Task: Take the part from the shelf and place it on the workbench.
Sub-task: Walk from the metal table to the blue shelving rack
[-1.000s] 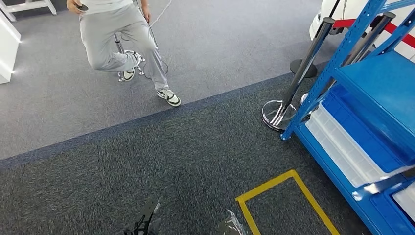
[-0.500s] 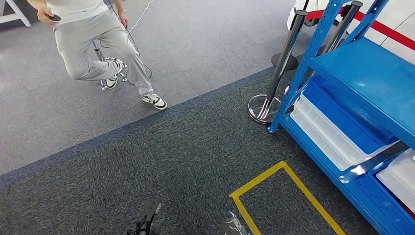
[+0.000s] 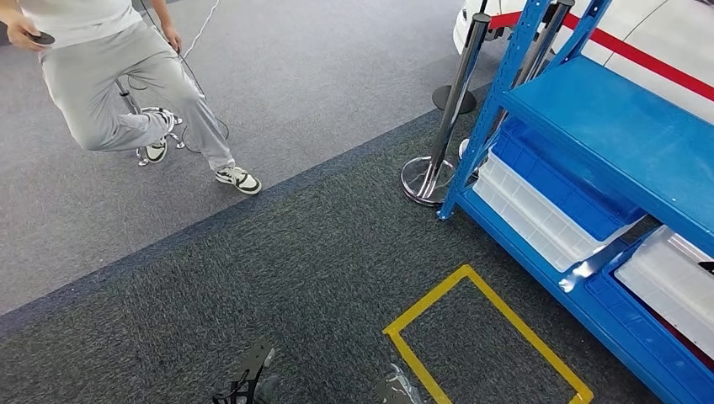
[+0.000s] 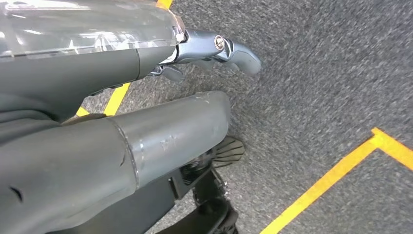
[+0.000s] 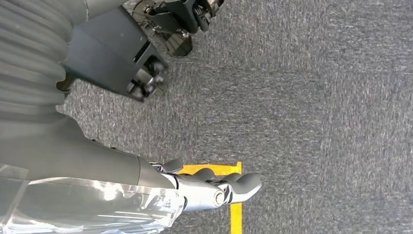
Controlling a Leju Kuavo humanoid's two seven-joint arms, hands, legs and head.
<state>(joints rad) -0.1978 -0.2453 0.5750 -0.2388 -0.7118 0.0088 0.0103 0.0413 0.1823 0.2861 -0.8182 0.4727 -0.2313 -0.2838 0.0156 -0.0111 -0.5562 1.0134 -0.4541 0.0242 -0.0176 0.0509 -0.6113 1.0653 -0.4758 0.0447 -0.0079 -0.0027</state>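
— Where did the shelf (image 3: 606, 126) stand?
— At the right in the head view, blue, long side running away from the robot, pale trays (image 3: 539, 215) inside; no part could be told.
— The hands?
— In the wrist views the left hand (image 4: 214, 51) and right hand (image 5: 214, 187) hung over carpet, holding nothing, fingers loosely together.

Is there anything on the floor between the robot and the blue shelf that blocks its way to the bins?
Nothing visible: carpet with yellow tape lies before the shelf. The post stands off its corner.
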